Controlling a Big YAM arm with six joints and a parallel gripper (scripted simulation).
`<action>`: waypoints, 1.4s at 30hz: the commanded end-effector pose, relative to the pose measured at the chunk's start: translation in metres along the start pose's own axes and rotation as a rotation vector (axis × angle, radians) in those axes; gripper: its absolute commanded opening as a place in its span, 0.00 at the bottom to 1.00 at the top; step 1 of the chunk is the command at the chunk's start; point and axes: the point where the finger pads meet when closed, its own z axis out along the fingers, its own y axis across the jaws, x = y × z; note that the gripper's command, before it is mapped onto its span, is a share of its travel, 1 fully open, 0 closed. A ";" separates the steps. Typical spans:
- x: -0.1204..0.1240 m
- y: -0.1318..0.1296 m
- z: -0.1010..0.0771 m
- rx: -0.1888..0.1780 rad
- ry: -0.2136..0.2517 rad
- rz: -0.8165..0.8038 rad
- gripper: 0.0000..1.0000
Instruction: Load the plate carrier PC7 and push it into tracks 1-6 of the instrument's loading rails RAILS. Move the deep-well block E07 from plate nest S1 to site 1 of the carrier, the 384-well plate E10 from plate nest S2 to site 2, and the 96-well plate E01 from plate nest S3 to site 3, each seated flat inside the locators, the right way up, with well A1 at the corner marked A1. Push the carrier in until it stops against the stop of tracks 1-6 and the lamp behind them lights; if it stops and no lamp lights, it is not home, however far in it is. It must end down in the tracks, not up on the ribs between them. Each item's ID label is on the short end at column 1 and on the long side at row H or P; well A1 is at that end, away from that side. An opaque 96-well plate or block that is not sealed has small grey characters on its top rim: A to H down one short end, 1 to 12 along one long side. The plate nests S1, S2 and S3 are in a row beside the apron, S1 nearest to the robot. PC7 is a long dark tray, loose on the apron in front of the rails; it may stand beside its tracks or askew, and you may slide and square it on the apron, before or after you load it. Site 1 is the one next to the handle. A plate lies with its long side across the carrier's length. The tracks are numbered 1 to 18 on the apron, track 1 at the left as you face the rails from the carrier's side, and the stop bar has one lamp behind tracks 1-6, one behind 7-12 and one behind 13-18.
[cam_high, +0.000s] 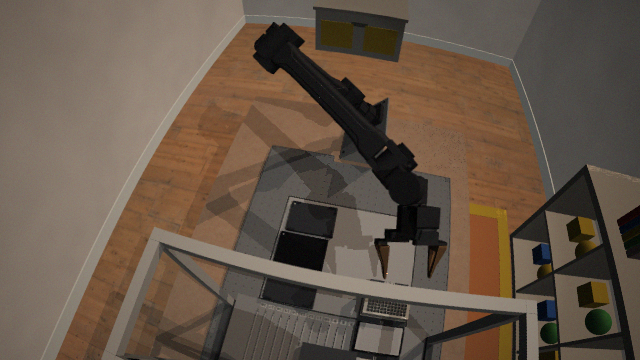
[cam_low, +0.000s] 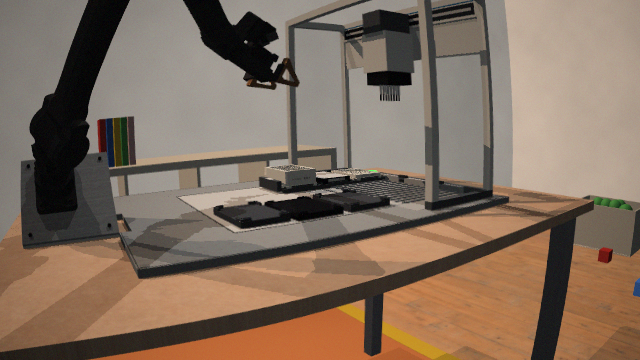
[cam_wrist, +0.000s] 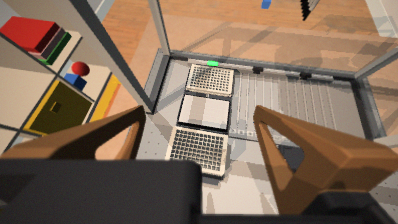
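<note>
High above the tabletop (cam_low: 150, 295), the gripper (cam_high: 411, 256) is hanging wide open with nothing in it, tilted toward the plate nests. The deep-well block E07 (cam_wrist: 197, 147), 384-well plate E10 (cam_wrist: 204, 111) and 96-well plate E01 (cam_wrist: 210, 79) are sitting in their row beside the rails (cam_wrist: 295, 100). Carrier PC7 (cam_low: 300, 206) is lying unloaded on the apron.

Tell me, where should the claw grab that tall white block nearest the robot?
Probably from straight above, closing the open claw on two opposite side walls of the deep-well block. Its walls rise well above its nest, and the next plate sits close behind, so approaching sideways looks cramped.
</note>
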 end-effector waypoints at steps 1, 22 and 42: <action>-0.036 -0.018 0.018 0.022 -0.033 0.026 1.00; -0.072 -0.038 0.081 0.024 -0.034 0.023 1.00; -0.116 -0.043 0.129 0.012 -0.053 0.011 1.00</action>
